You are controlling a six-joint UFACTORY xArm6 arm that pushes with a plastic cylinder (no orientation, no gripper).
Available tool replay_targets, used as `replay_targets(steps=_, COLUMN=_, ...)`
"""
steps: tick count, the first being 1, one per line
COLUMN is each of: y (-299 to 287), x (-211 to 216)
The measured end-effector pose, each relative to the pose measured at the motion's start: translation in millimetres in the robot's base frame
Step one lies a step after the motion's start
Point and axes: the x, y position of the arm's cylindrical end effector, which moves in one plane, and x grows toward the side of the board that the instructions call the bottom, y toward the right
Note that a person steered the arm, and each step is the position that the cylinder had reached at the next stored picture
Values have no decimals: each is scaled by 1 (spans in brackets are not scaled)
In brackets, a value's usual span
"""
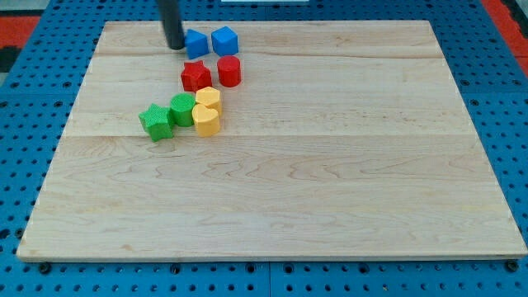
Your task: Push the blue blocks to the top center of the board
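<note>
Two blue blocks [196, 43] [224, 40] sit near the surface's [330, 181] top edge, left of center, my tip [174, 46] touching the left one (no jaws on this end effector). Below: two red, two green, two yellow; right side open.

My tip [175, 45] beside blue blocks [210, 41]

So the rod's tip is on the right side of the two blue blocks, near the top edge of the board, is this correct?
Not quite. In the camera view, my tip is on the view's left side of the two blue blocks, against the left one. They are indeed near the top edge of the board.
</note>
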Motion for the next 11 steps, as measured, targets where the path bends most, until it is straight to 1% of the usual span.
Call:
replay_targets(steps=1, y=65, x=7)
replay_targets(steps=2, y=69, x=10)
replay_targets(steps=3, y=53, x=6)
replay_targets(steps=4, y=47, x=-7)
replay_targets(steps=5, y=81, x=-13)
replay_targets(steps=6, y=78, x=-7)
replay_targets(steps=7, y=22, x=23)
replay_targets(steps=8, y=43, x=53)
replay_targets(steps=9, y=73, x=48)
replay_targets(steps=11, y=114, x=29)
